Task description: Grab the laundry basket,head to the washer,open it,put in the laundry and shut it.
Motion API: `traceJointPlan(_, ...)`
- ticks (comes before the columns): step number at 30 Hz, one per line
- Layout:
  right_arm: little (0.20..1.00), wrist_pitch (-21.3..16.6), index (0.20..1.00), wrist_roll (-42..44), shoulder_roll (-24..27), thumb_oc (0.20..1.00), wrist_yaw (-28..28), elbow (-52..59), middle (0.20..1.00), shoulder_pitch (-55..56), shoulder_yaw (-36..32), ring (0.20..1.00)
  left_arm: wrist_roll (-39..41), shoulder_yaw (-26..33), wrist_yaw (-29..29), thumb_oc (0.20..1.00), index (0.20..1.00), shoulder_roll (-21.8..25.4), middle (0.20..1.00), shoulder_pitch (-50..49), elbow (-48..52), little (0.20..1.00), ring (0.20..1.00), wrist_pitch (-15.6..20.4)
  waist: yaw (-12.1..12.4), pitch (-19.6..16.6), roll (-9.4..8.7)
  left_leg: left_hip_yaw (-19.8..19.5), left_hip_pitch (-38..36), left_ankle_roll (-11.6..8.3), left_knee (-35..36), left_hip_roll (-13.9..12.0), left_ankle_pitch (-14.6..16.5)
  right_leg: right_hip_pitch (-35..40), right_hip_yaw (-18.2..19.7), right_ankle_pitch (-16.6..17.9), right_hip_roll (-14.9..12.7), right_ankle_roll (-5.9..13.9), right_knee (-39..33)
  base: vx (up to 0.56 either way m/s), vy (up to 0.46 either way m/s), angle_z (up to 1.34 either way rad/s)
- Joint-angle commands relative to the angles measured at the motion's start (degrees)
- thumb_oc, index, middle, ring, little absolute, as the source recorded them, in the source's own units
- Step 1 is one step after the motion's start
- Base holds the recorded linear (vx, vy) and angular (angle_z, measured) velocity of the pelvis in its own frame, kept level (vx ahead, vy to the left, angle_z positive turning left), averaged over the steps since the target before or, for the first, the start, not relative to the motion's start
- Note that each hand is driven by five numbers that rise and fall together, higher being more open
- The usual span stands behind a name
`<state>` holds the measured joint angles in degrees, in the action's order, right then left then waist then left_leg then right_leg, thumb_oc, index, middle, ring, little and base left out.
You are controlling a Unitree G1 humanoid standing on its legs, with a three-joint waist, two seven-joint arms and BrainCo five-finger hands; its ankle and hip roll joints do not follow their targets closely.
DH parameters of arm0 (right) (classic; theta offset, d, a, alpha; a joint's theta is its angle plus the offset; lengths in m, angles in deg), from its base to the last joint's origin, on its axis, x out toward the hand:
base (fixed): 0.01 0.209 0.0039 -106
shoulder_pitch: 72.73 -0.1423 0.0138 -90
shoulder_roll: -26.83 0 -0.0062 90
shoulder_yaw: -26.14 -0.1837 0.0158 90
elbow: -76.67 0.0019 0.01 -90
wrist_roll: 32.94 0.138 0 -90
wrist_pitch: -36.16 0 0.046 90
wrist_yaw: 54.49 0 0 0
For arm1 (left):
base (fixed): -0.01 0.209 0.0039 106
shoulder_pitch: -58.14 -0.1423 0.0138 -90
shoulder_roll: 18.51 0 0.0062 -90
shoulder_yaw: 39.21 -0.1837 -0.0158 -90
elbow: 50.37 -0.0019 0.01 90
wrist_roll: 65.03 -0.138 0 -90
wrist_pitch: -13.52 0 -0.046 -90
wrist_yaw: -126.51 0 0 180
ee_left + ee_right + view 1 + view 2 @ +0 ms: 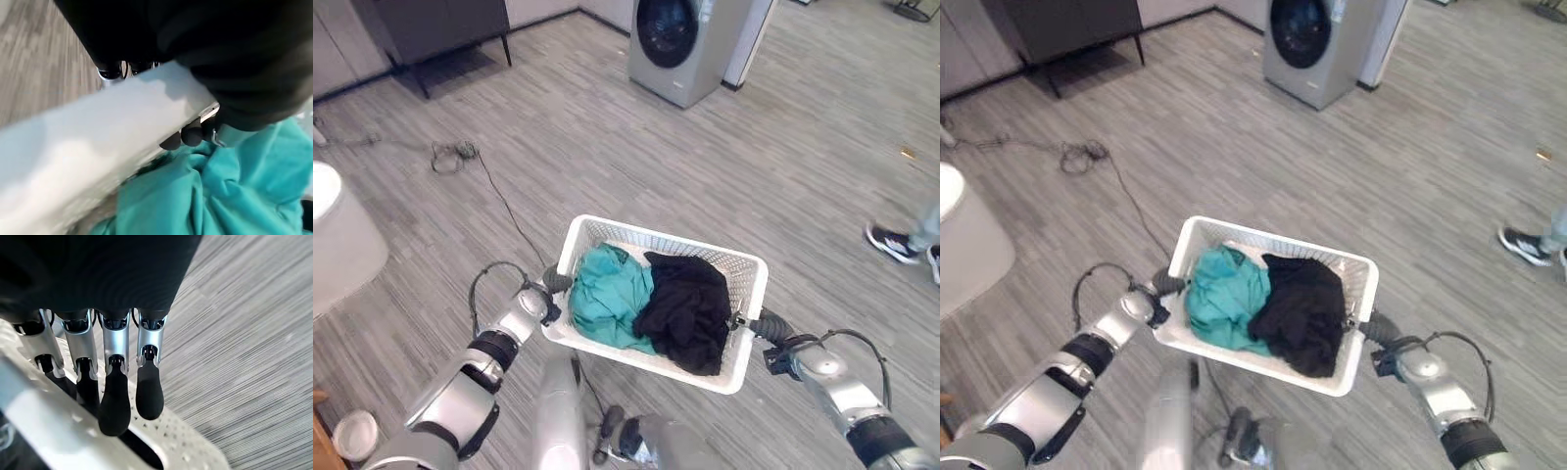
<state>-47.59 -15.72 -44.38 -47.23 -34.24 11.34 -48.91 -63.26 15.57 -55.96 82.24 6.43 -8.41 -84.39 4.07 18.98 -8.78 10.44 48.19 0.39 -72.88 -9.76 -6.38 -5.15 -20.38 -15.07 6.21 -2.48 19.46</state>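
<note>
- The laundry basket (750,294) is white, with lots of tiny holes in its sides.
- The shirt (611,297) in the basket is blue-green, like the sea.
- The other clothes (690,308) beside it are black.
- The washer (680,44) is grey with a round dark door.
- The floor (607,137) is grey wood with thin light and dark stripes.
- The left hand (556,282) and the right hand (110,377) are silver with dark tips.
- The cabinet (440,29) is dark grey.
- The shoe (893,244) of a person is black with a white bottom.
- The cord (460,155) on the floor is dark.
</note>
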Motion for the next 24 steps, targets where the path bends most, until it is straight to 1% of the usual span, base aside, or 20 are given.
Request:
traceJointPlan(1,0.200,-5.4,0.200,1.4,4.5,0.200,-2.0,6.5,0.200,-0.4,-5.1,0.200,-2.5,1.7,-1.7,0.200,0.200,-1.1,0.200,9.6,-3.8,0.200,0.200,2.7,0.3,-0.5,4.95,3.5,-25.0,-5.26,50.4,-0.2,-7.0,8.1,4.8,9.7,-3.8,3.27,-9.7,0.51,0.146,-0.20)
traceJointPlan(2,0.200,-6.2,0.200,1.1,4.2,0.200,-1.7,6.5,0.200,0.3,-4.9,0.200,-3.3,1.7,-1.6,0.200,0.200,-0.7,0.200,9.5,-3.0,0.200,0.200,3.0,1.4,-0.5,5.17,5.3,-25.4,-5.85,62.1,0.1,-9.1,9.8,5.5,8.4,-3.8,4.40,-10.1,0.39,0.128,-0.69)
traceJointPlan(3,0.200,-6.2,0.200,1.1,4.2,0.200,-1.7,6.5,0.200,0.3,-5.0,0.200,-3.3,1.7,-1.6,0.200,0.200,-0.7,0.200,9.5,-2.9,0.200,0.200,3.0,1.5,-0.4,5.05,5.6,-25.9,-5.83,62.9,0.2,-9.5,10.0,5.6,8.5,-4.0,4.43,-10.2,0.40,0.143,-0.86)
traceJointPlan(4,0.200,-6.5,0.200,0.1,4.0,0.200,-1.6,6.9,0.200,-0.1,-4.8,0.200,-3.1,1.7,-1.1,0.200,0.200,0.6,0.200,9.7,0.0,0.200,0.200,3.3,3.0,-0.6,5.07,3.1,-24.4,-5.18,65.2,0.7,-9.7,11.8,6.5,7.4,-4.3,4.79,-9.5,0.30,0.094,-0.83)
traceJointPlan(5,0.200,-6.5,0.200,-0.5,3.6,0.200,-1.4,6.8,0.200,-1.0,-4.2,0.200,-3.2,1.4,-0.7,0.200,0.200,1.2,0.200,9.6,0.9,0.200,0.200,3.4,3.3,-0.5,4.91,1.8,-24.2,-4.90,63.6,0.8,-9.7,12.1,7.4,7.0,-4.3,4.70,-8.9,0.37,0.162,-0.71)
traceJointPlan(6,0.200,-6.2,0.200,-0.5,2.6,0.200,-1.2,6.5,0.200,-2.4,-2.9,0.200,-3.2,1.4,-0.8,0.200,0.200,2.0,0.200,9.4,1.1,0.200,0.200,3.3,4.0,-0.6,4.92,-0.7,-24.5,-4.29,62.8,1.4,-9.3,12.3,9.0,6.9,-4.3,5.00,-9.2,0.23,0.142,-0.65)
traceJointPlan(7,0.200,-5.9,0.200,-0.2,1.8,0.200,-1.0,6.5,0.200,-3.3,-1.8,0.200,-3.2,1.5,-0.9,0.200,0.200,2.2,0.200,8.9,1.0,0.200,0.200,3.3,3.9,-1.0,5.01,-0.3,-26.1,-4.02,64.5,1.2,-8.9,12.5,9.8,6.0,-4.0,5.00,-9.0,0.29,0.188,-0.58)
traceJointPlan(8,0.200,-6.5,0.200,1.5,-0.4,0.200,-0.9,6.1,0.200,-5.6,0.0,0.200,-3.5,2.4,-1.8,0.200,0.200,3.2,0.200,7.7,1.3,0.200,0.200,3.5,4.7,-0.7,4.37,-1.1,-24.9,-2.17,59.5,2.0,-6.5,12.1,10.7,4.1,-5.2,4.86,-6.6,0.29,0.142,-0.72)
traceJointPlan(10,0.200,-6.8,0.200,1.6,-2.2,0.200,-1.6,5.1,0.200,-7.4,1.4,0.200,-3.0,3.2,-2.3,0.200,0.200,3.8,0.200,7.1,0.9,0.200,0.200,3.8,5.5,-0.7,4.13,0.5,-24.8,-1.01,57.0,1.7,-4.6,11.5,10.5,3.0,-5.8,4.73,-4.7,0.23,0.111,-1.05)
traceJointPlan(11,0.200,-7.0,0.200,1.5,-3.1,0.200,-1.7,4.7,0.200,-9.2,2.9,0.200,-2.4,3.5,-2.8,0.200,0.200,4.1,0.200,7.1,0.7,0.200,0.200,4.1,6.0,-0.3,3.89,1.4,-24.9,-0.56,55.7,1.9,-3.0,11.0,10.6,2.5,-6.5,5.10,-3.5,0.13,0.116,-0.98)
traceJointPlan(12,0.200,-6.9,0.200,1.3,-3.5,0.200,-1.8,4.8,0.200,-10.6,3.9,0.200,-1.9,3.6,-3.3,0.200,0.200,4.6,0.200,7.4,0.7,0.200,0.200,4.2,6.5,0.2,4.13,2.0,-25.1,-0.34,55.4,1.5,-2.5,9.9,10.3,2.7,-7.2,5.31,-2.1,0.05,0.085,-0.54)
traceJointPlan(13,0.200,-6.9,0.200,1.3,-3.5,0.200,-1.8,4.7,0.200,-10.6,3.9,0.200,-1.9,3.7,-3.3,0.200,0.200,4.6,0.200,7.5,0.7,0.200,0.200,4.2,6.7,0.1,4.26,2.1,-25.1,-0.34,55.6,1.3,-2.8,9.7,10.5,3.0,-7.0,5.24,-2.2,0.03,0.062,-0.28)
traceJointPlan(14,0.200,-6.8,0.200,1.0,-4.3,0.200,-2.1,4.2,0.200,-12.5,5.3,0.200,-1.1,3.9,-3.5,0.200,0.200,4.9,0.200,8.4,-0.4,0.200,0.200,4.2,7.5,1.1,4.38,3.5,-24.8,-0.14,54.3,0.4,-2.4,8.9,10.2,3.2,-7.6,5.58,-0.6,0.05,0.028,-0.22)
traceJointPlan(15,0.200,-6.7,0.200,0.9,-4.9,0.200,-2.2,4.0,0.200,-13.3,5.9,0.200,-0.7,3.7,-3.6,0.200,0.200,4.9,0.200,9.0,-1.1,0.200,0.200,4.2,7.8,1.4,4.27,4.1,-24.7,0.09,54.0,0.5,-1.8,9.1,10.4,2.9,-7.8,5.65,-1.2,0.11,0.031,-0.18)
traceJointPlan(17,0.200,-7.0,0.200,1.2,-5.1,0.200,-2.7,4.0,0.200,-13.6,6.0,0.200,0.9,3.6,-4.0,0.200,0.200,4.3,0.200,9.5,-1.8,0.200,0.200,4.6,8.5,2.3,4.39,4.5,-24.4,0.04,53.4,0.7,-1.5,9.0,9.5,2.8,-8.0,5.49,-1.7,0.07,0.006,0.13)
traceJointPlan(20,0.200,-7.1,0.200,0.6,-5.1,0.200,-2.7,4.2,0.200,-13.7,5.9,0.200,1.2,3.4,-3.9,0.200,0.200,4.1,0.200,9.3,-1.9,0.200,0.200,4.7,8.3,2.8,4.25,4.3,-23.6,0.13,51.9,1.0,-0.3,8.8,8.5,2.2,-8.4,5.81,-1.5,0.02,0.001,0.15)
traceJointPlan(24,0.200,-7.2,0.200,-0.2,-4.7,0.200,-2.4,4.8,0.200,-13.3,5.8,0.200,1.3,3.6,-3.9,0.200,0.200,3.9,0.200,8.9,-2.5,0.200,0.200,4.7,8.1,3.0,4.09,4.2,-22.7,0.14,49.3,0.4,0.4,8.4,8.3,2.4,-8.4,5.88,-1.7,0.03,-0.006,0.21)
